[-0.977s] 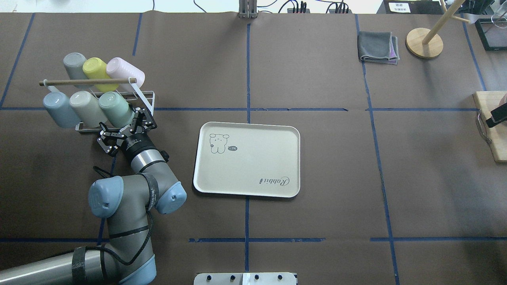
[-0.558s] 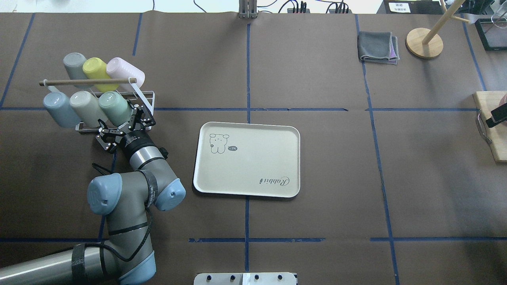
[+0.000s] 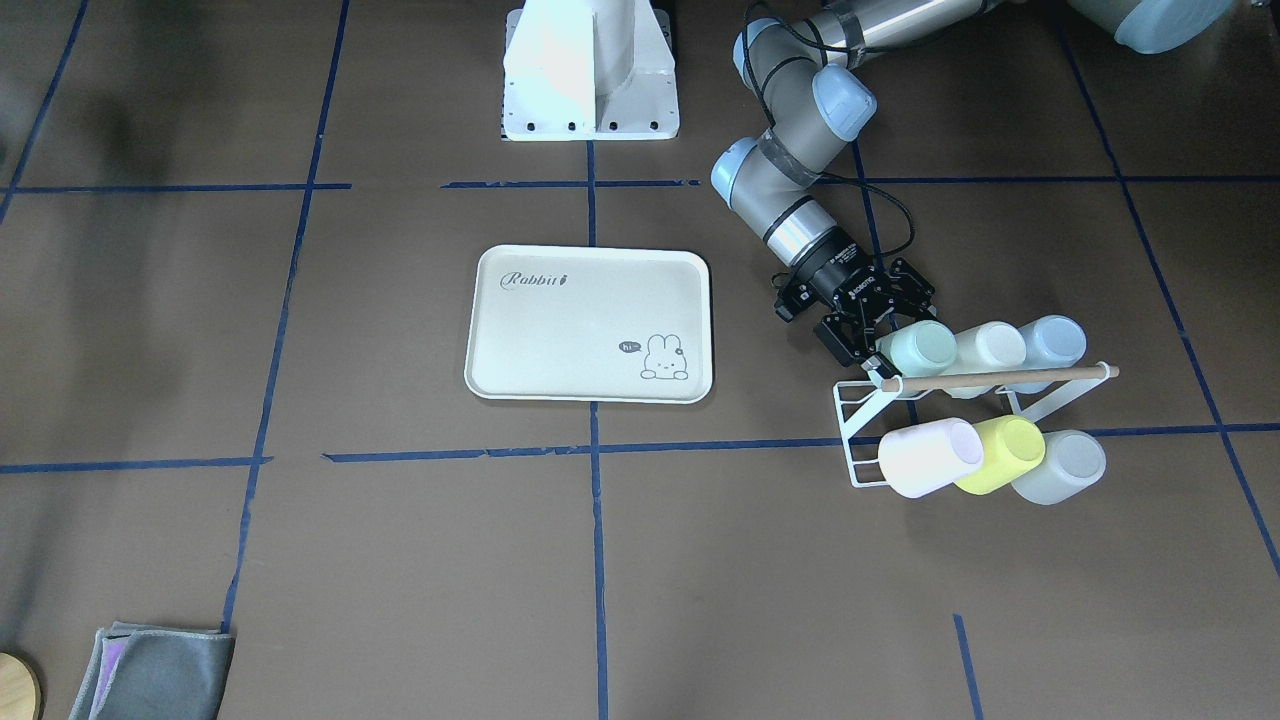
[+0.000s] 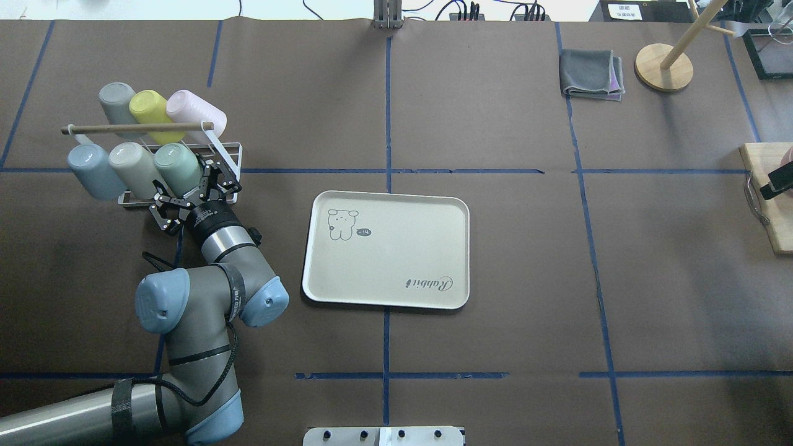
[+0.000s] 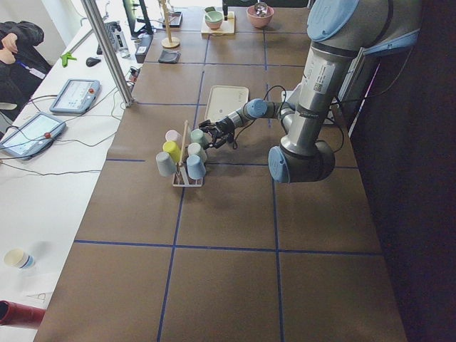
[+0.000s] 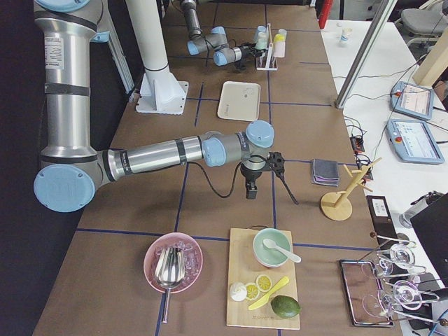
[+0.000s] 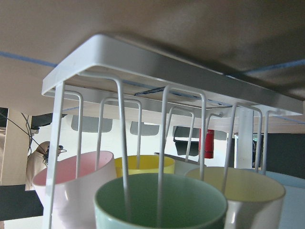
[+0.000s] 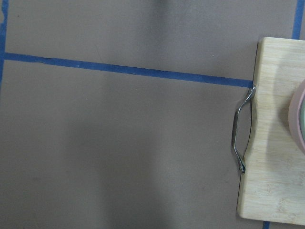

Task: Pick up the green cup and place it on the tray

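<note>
The pale mint-green cup hangs tilted upside down on a white wire rack, mouth towards my left arm. It also shows in the front view and fills the bottom of the left wrist view. My left gripper is open, with one finger on each side of the cup's rim end. I cannot tell whether the fingers touch the cup. The cream Rabbit tray lies flat at mid-table, to the right of the rack. My right gripper is at the far right edge, and it is open.
The rack holds several other cups: cream, pale blue, grey, yellow and pink. A wooden bar runs over them. A folded grey cloth, a wooden stand and a cutting board lie at the far right.
My left gripper has barely moved. Its open fingers still reach along the sides of the green cup's rim. The tray and the cups have not moved.
</note>
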You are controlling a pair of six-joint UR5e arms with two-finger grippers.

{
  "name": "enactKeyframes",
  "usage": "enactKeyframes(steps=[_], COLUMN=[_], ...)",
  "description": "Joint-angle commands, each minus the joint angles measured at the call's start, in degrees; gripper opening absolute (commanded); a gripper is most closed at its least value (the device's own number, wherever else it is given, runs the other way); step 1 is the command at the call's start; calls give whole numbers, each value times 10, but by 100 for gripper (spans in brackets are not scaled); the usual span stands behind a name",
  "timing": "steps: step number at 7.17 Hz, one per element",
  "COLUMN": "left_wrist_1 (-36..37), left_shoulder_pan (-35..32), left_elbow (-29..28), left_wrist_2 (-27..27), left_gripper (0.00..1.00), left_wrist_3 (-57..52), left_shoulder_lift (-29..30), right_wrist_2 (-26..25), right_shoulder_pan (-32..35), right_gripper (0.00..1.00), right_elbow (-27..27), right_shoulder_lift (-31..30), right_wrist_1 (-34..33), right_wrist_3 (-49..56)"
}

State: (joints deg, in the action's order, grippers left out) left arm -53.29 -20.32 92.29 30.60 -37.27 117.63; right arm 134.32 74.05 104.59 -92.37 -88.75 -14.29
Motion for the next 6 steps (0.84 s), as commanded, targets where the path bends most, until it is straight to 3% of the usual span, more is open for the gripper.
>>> enactKeyframes(steps=[1, 2, 6], left_wrist_1=[1, 2, 5], left_shoulder_pan=[-1, -2, -3], left_elbow=[3, 8, 34], left_wrist_2=[0, 0, -1], left_gripper=[54, 41, 40], left_wrist_3=[0, -1, -8], left_shoulder_lift=[0, 0, -3], right_wrist_2=[2, 2, 2], right_shoulder_pan=[1, 1, 2], right_gripper=[100, 100, 100], right_elbow=[0, 0, 0], right_shoulder_lift=[0, 1, 1], right_wrist_1=[0, 1, 1], right_wrist_3=[0, 0, 0])
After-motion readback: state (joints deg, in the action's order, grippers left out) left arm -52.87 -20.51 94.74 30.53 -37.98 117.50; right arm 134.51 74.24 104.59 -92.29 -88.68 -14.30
